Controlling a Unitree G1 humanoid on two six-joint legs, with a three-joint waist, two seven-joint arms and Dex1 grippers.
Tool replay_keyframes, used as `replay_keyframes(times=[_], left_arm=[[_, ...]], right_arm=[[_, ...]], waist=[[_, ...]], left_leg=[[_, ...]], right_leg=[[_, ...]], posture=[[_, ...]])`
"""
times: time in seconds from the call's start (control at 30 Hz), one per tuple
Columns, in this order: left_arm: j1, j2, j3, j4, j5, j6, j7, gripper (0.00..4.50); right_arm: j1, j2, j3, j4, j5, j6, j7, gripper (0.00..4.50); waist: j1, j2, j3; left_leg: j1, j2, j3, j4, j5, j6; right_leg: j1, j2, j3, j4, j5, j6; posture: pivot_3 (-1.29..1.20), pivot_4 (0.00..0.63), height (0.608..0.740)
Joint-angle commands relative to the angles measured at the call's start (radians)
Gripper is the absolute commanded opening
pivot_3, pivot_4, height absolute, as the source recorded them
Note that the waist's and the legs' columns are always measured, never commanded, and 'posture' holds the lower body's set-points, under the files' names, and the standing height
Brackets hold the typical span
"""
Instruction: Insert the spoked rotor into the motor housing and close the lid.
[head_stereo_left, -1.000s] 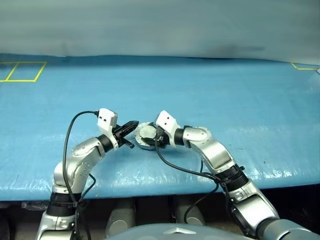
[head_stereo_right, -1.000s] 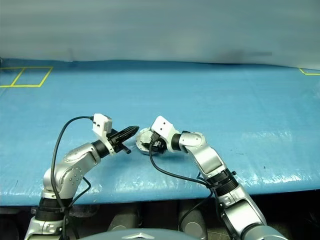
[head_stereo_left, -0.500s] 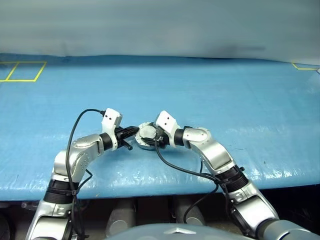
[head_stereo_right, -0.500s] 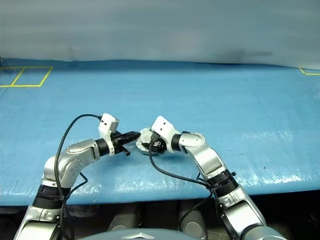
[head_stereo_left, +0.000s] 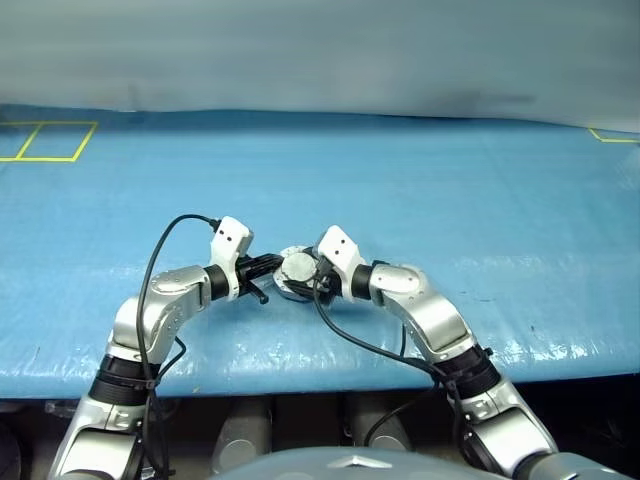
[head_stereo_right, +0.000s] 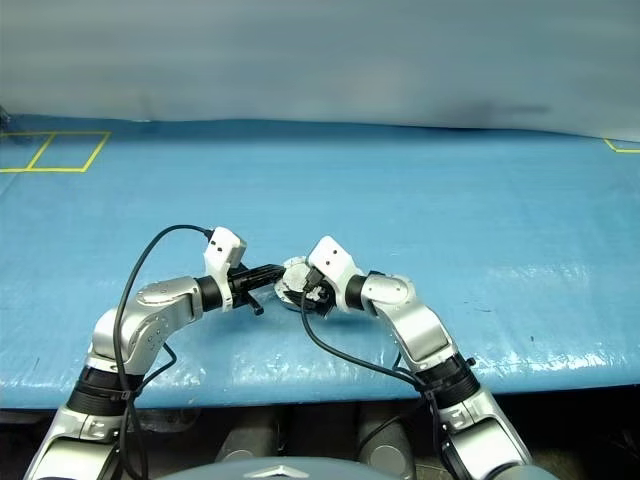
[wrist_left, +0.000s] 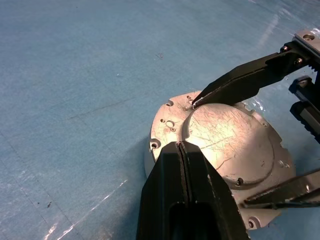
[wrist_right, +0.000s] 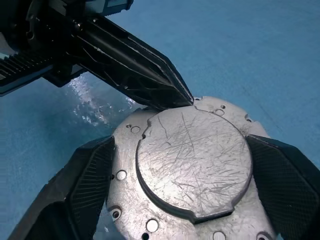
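The blue-covered bench (head_stereo_left: 480, 200) carries the motor housing (wrist_right: 125, 200) near its front edge, a little left of centre, with the lid (wrist_right: 192, 160) closed flat on top, plain scratched outer face up. The right gripper (wrist_right: 192, 165) has its fingers (wrist_right: 82, 185) spread wide, one against each side of the housing. From the left, the left gripper (wrist_left: 181, 150) has its fingers pressed together, their tips resting on the lid's rim.

Blue tarp-covered table (head_stereo_left: 480, 200); motor housing (head_stereo_left: 297, 272) on it, lid (wrist_right: 192, 157) shut.
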Motion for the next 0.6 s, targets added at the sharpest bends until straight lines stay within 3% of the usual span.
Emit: replay_keyframes(times=[0.03, 0.33, 0.43, 0.6], left_arm=[[0.004, 0.003, -0.024, -0.001, 0.016, 0.006, -0.012, 0.0], [0.0, 0.002, -0.029, 0.006, 0.028, -0.004, -0.025, 0.0], [-0.002, 0.001, -0.034, 0.009, 0.038, -0.01, -0.035, 0.0], [-0.001, 0.002, -0.048, 0.009, 0.052, -0.023, -0.051, 0.0]], right_arm=[[0.088, -0.02, -0.041, -0.051, 0.03, 0.041, -0.021, 4.47], [0.319, -0.017, -0.235, -0.338, 0.264, 0.197, -0.058, 4.47], [0.371, 0.051, -0.314, -0.375, 0.387, 0.293, -0.108, 4.47], [0.398, 0.252, -0.439, -0.338, 0.548, 0.409, -0.278, 4.47]], waist=[[0.002, 0.0, 0.0], [0.007, 0.0, 0.0], [0.008, 0.001, 0.0], [0.008, 0.001, 0.0]], left_leg=[[0.0, 0.0, 0.0, 0.0, 0.0, 0.0], [-0.001, 0.0, 0.0, 0.0, 0.0, 0.0], [-0.001, 0.001, 0.0, 0.0, 0.0, 0.0], [-0.002, 0.001, 0.0, 0.0, 0.0, 0.0]], right_leg=[[0.0, 0.0, 0.0, 0.0, 0.0, 0.0], [-0.002, 0.0, 0.0, 0.0, 0.0, 0.0], [-0.002, 0.0, 0.0, 0.0, 0.0, 0.0], [-0.002, -0.001, 0.0, 0.0, -0.001, -0.001]], posture=[[0.0, 0.15, 0.74], [0.0, 0.15, 0.74], [0.0, 0.15, 0.74], [0.0, 0.15, 0.74]])
